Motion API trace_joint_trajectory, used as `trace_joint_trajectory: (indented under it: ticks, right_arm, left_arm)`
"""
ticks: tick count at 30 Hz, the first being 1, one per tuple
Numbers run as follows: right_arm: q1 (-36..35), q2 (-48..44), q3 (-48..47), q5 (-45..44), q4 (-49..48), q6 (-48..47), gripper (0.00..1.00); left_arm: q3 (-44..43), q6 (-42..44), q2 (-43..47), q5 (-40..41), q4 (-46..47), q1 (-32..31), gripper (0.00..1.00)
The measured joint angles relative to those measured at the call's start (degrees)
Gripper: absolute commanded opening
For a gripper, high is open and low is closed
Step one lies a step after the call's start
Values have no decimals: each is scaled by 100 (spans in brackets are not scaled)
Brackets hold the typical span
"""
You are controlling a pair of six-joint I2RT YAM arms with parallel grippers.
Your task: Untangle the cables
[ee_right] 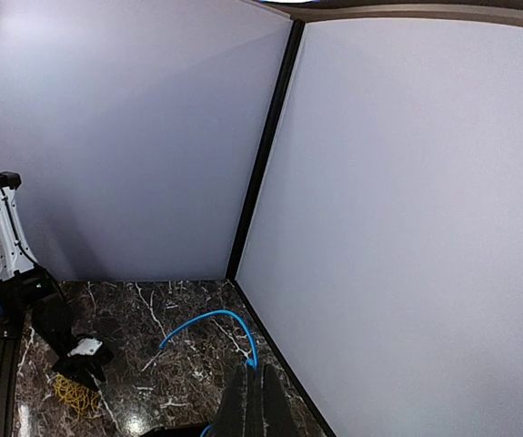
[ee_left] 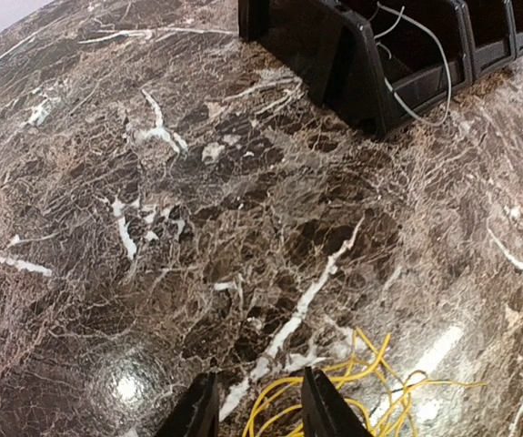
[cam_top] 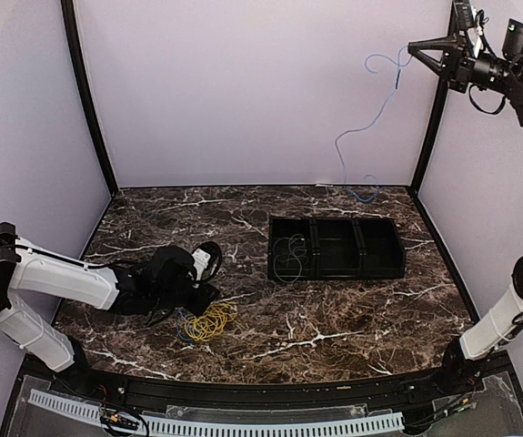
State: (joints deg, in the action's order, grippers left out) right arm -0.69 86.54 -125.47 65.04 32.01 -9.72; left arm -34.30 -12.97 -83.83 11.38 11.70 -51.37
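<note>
A yellow cable (cam_top: 209, 320) lies in a loopy coil on the marble table, and shows in the left wrist view (ee_left: 352, 387). My left gripper (cam_top: 193, 296) is low over it, open, its fingertips (ee_left: 323, 410) straddling the coil's edge. My right gripper (cam_top: 416, 50) is raised high at the back right, shut on a blue cable (cam_top: 370, 118) that hangs down to a curled end in the air (cam_top: 363, 193). The blue cable arcs from the shut jaws in the right wrist view (ee_right: 208, 320). A pale grey cable (cam_top: 290, 257) lies in the black tray's left compartment.
A black tray (cam_top: 336, 248) with three compartments stands right of centre; its corner shows in the left wrist view (ee_left: 361, 64). Pale walls with black corner posts (cam_top: 429, 137) enclose the table.
</note>
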Motion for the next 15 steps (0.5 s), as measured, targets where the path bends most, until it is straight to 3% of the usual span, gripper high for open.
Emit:
trace_joint_trajectory:
  ticks: [15]
  right_arm:
    - [0, 120, 1141, -463, -807, 291, 0]
  left_arm:
    - [2, -415, 1294, 350, -348, 0, 42]
